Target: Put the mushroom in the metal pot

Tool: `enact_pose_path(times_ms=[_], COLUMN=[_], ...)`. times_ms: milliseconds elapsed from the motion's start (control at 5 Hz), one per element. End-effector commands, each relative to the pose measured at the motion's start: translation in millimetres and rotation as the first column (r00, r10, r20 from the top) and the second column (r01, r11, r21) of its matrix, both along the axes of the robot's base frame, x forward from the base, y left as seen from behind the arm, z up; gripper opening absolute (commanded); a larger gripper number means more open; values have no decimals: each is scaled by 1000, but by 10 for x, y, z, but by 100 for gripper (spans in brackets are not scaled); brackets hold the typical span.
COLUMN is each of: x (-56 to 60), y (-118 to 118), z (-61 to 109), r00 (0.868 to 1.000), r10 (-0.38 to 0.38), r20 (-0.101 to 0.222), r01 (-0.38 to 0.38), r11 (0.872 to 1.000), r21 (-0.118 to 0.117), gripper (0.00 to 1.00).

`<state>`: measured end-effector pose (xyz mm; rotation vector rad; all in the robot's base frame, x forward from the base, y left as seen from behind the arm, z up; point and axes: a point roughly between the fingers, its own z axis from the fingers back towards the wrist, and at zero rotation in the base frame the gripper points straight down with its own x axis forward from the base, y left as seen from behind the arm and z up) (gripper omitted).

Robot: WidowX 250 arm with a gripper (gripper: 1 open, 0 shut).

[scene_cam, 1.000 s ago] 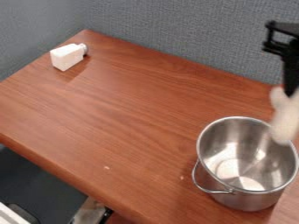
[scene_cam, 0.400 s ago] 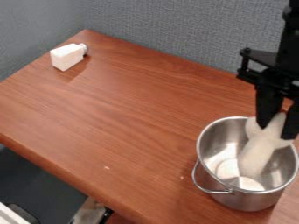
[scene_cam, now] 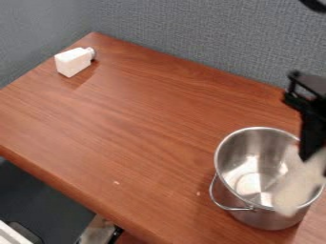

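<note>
One camera is looking down on me from the side, and I am hanging at the right edge of its view as a dark, blurred shape. My gripper (scene_cam: 310, 152) is pointing down over the right part of the shiny stainless-steel cylindrical pot (scene_cam: 238, 152), reaching to about the level of its rolled rim. A pale smear is running from below my dark body down into the pot's right side, and that is the mushroom, though the blur is heavy. So I cannot tell how far my jaws are standing apart, but they are gripping the mushroom.

The pot is sitting near the front right corner of the reddish-brown wooden table (scene_cam: 128, 114), its thin wire handle lying against the front wall. A small white rectangular block (scene_cam: 74, 62) is lying near the far left corner, well apart from the pot and from me. A grey-blue textured wall (scene_cam: 166, 24) is standing behind the table. Nothing is lying between the block and the pot.
</note>
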<state>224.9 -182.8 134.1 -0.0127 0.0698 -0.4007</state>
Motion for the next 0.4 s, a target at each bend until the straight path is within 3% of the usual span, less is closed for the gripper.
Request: enact_pose_path(times_ms=[0, 200], x=[29, 60], y=[124, 225], z=[-24, -175], r00=[997, 989], r10=[-65, -134], r20=[52, 68], r01=[68, 138], r11=[997, 988], r21=[-46, -64], gripper=[0, 0])
